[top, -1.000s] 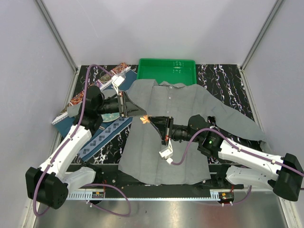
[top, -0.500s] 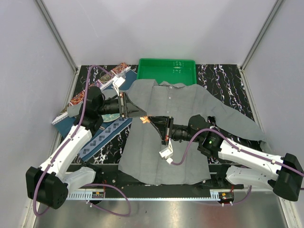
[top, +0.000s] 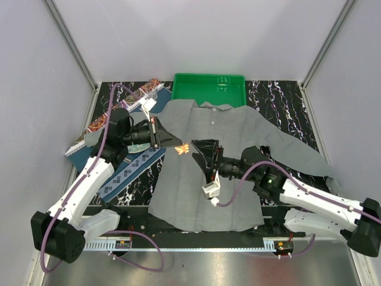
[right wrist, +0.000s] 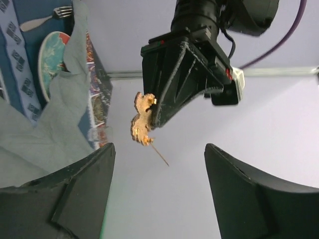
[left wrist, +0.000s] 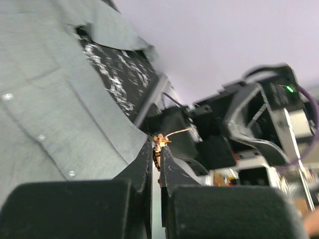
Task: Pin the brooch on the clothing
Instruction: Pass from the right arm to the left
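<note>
Clearly, the brooch (top: 182, 149) is pinched between the clenched jaws of the left gripper (top: 177, 143), held above the grey shirt (top: 232, 134); the jaws of the right gripper (top: 201, 148) are spread wide just beside it.

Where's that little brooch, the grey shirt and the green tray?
brooch (right wrist: 142, 119): right wrist view, its orange middle.
grey shirt (top: 229, 126): top view, chest panel.
green tray (top: 208, 90): top view, bare floor.
</note>
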